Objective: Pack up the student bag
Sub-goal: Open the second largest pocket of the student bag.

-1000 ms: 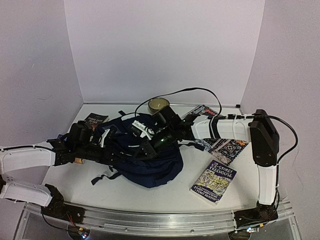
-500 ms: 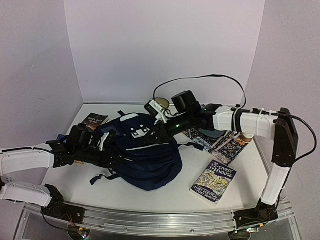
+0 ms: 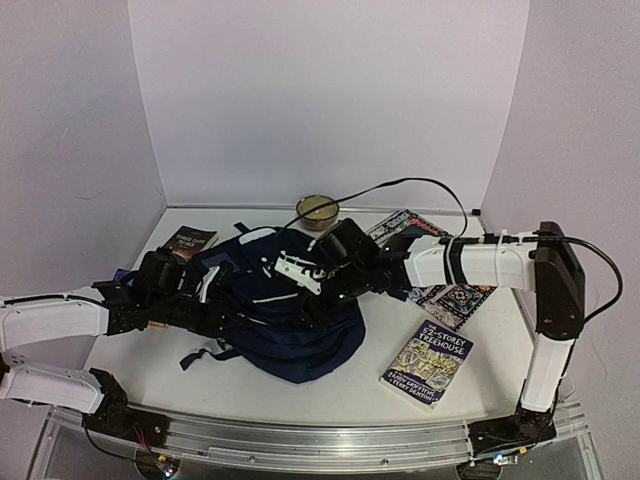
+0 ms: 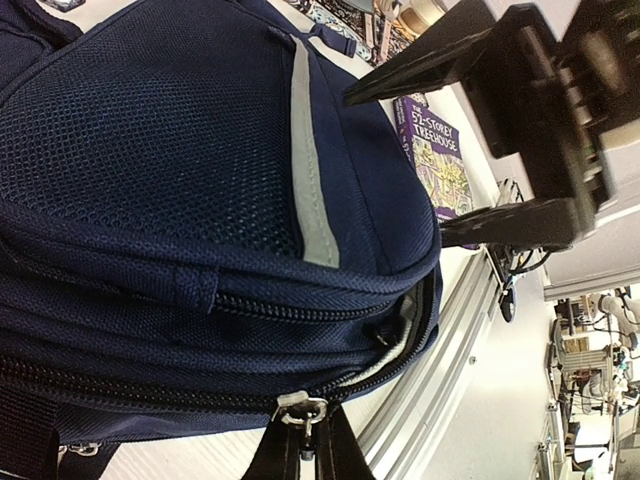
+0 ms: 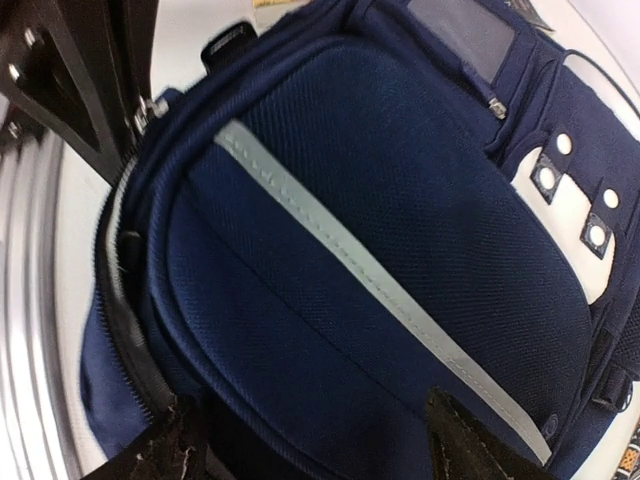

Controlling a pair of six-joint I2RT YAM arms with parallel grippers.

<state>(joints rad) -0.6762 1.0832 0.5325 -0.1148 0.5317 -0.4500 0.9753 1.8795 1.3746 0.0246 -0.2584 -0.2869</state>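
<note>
The student bag (image 3: 300,345) lies on its back in the middle of the counter (image 3: 330,400), front pocket up, with the white stripe (image 5: 350,265) running across it.

My left end effector (image 4: 303,440) comes in low from the left, pressed together on the metal zipper pull (image 4: 300,410) of the main compartment. I read that pinch as the anchor for working the zipper. Just beyond the pull the teeth are parted, and a strip of pale lining (image 4: 400,325) shows, so the compartment looks partly open at that corner. How far the opening runs I cannot tell.

My right end effector (image 5: 308,410) hangs over the front pocket with its fingers spread wide and nothing between them. From the left wrist view it sits above the fabric, apart from it. I judge it is placed there to come down and brace or catch the bag's top, so the cloth does not drag along when the left arm pulls.

The things I take to be the load are all outside. A Treehouse book (image 3: 428,363) lies near the bag's right side, and a patterned mat or cloth lies behind it under the right arm. A dark book (image 3: 192,243) sits at the back left. A round tan thing (image 3: 318,210) at the back wall may be a bowl or a roll. Packing proper looks not yet begun, since the mouth needs widening first.
</note>
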